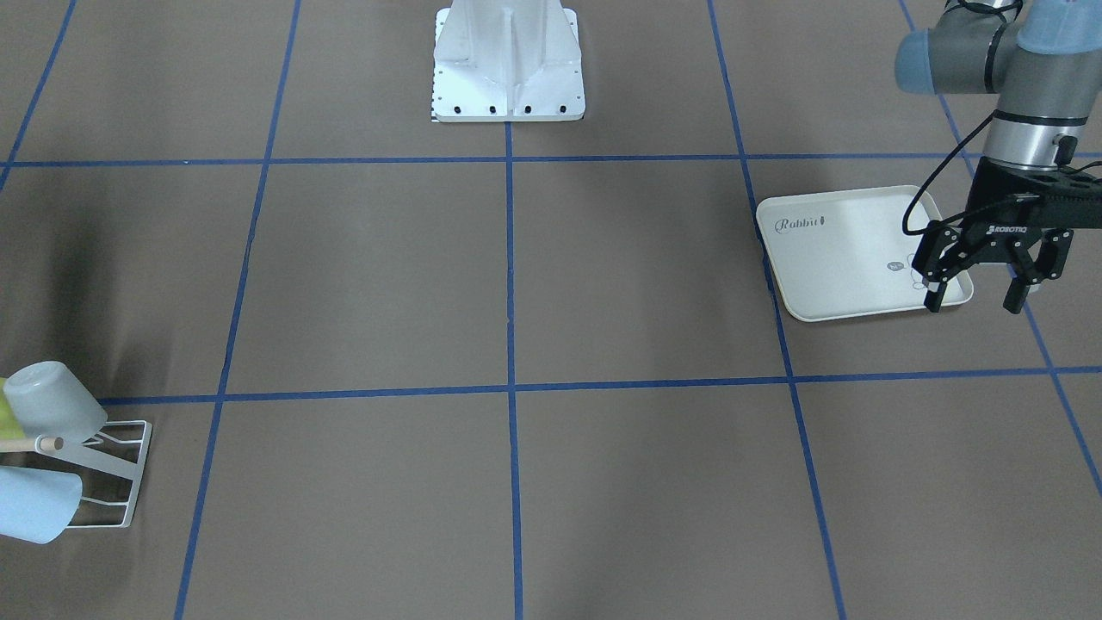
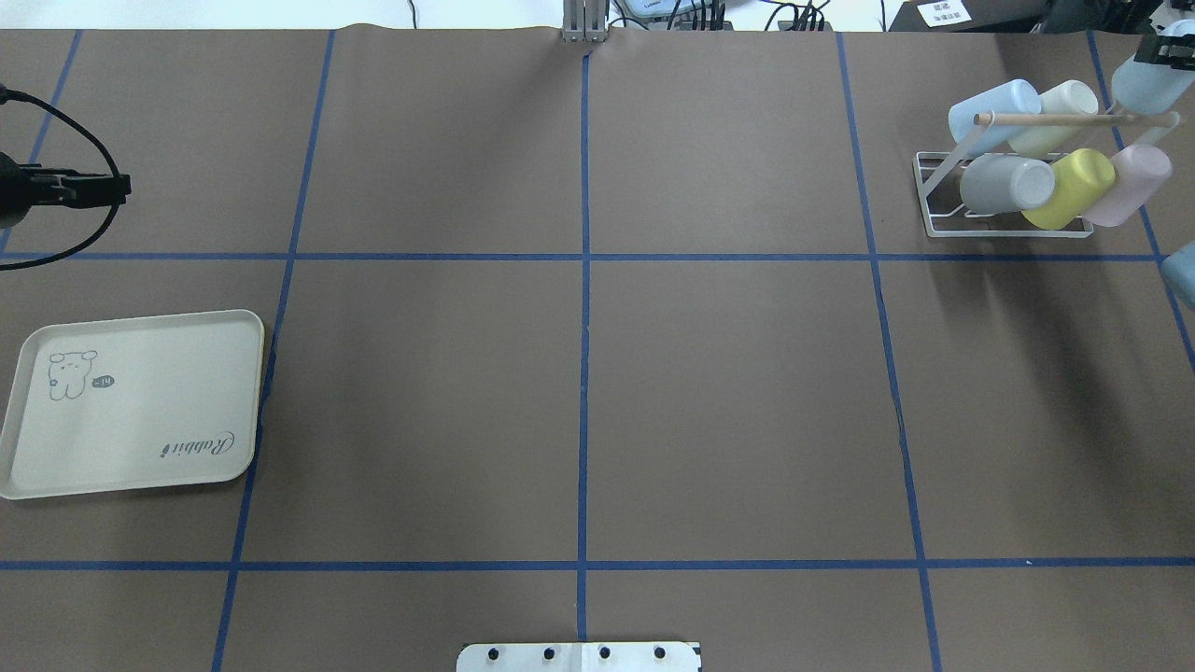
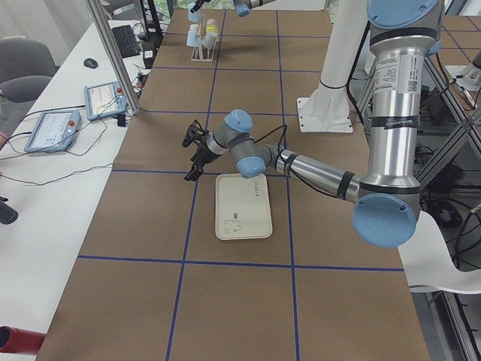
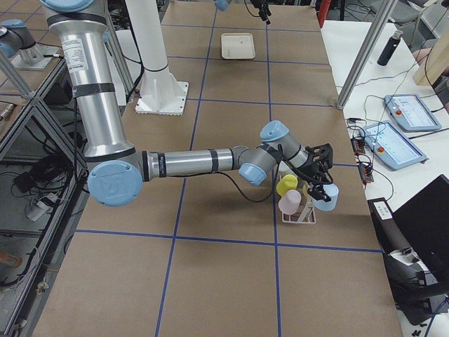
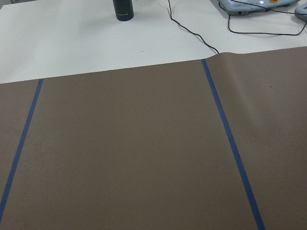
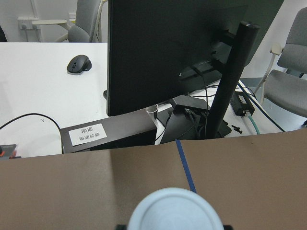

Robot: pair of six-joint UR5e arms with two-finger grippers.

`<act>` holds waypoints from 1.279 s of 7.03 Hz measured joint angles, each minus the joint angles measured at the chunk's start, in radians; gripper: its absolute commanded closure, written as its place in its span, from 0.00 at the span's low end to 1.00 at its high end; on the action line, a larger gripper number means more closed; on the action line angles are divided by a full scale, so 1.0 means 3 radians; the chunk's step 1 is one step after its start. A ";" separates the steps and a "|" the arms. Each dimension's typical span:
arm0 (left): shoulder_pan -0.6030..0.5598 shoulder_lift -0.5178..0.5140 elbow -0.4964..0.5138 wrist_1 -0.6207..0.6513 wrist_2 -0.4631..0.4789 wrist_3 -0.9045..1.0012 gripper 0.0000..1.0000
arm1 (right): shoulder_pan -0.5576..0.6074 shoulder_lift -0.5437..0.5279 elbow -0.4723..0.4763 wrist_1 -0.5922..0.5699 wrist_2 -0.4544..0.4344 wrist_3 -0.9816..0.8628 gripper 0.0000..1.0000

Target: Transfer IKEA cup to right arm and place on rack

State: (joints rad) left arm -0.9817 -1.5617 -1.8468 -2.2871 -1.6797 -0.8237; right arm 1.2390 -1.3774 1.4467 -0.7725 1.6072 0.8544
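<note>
The right gripper [image 4: 321, 186] has its fingers closed on the pale blue cup [image 4: 326, 199]. In the right wrist view the cup's round end fills the space between the jaws. Just beside these jaws stands the rack [image 2: 1004, 233], and the end of its wooden rod [image 2: 1046, 119] lies next to the held cup. Whether the cup touches a prong or the rod cannot be told.

On the rack, nearest the jaws, is a pink cup [image 2: 1130, 182]. Next comes a yellow cup [image 2: 1074, 187], then a grey cup [image 2: 999, 182]. Across the rod from these sit a cream cup [image 2: 1055, 112] and, farthest from the jaws, a second blue cup [image 2: 994, 107].

The left gripper [image 1: 975, 297] is well apart from all this, at the other end of the table [image 5: 124, 153]. Its jaws are spread wide with nothing between them, and it hangs in the air. The cream Rabbit tray [image 2: 140, 401] lies near, below the jaws and on the robot's side of them. Out from there, the left wrist view shows brown paper crossed by blue tape lines [image 5: 230, 139].
</note>
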 measured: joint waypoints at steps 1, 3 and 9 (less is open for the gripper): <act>0.0000 0.0003 -0.0007 0.0001 0.0000 0.0000 0.00 | -0.0002 -0.0004 -0.0010 0.0030 0.0014 0.0035 0.57; 0.0000 0.0005 -0.0014 0.0004 0.0000 0.0000 0.00 | -0.0017 -0.0009 -0.0137 0.0190 0.0036 0.0089 0.00; -0.0035 0.0174 -0.0014 0.0001 -0.0017 0.0310 0.00 | -0.0078 -0.0011 -0.0235 0.0338 0.0132 0.0088 0.00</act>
State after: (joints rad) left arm -0.9921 -1.5095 -1.8509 -2.2869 -1.6848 -0.7308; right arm 1.2157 -1.3806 1.3761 -0.6710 1.6467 0.8809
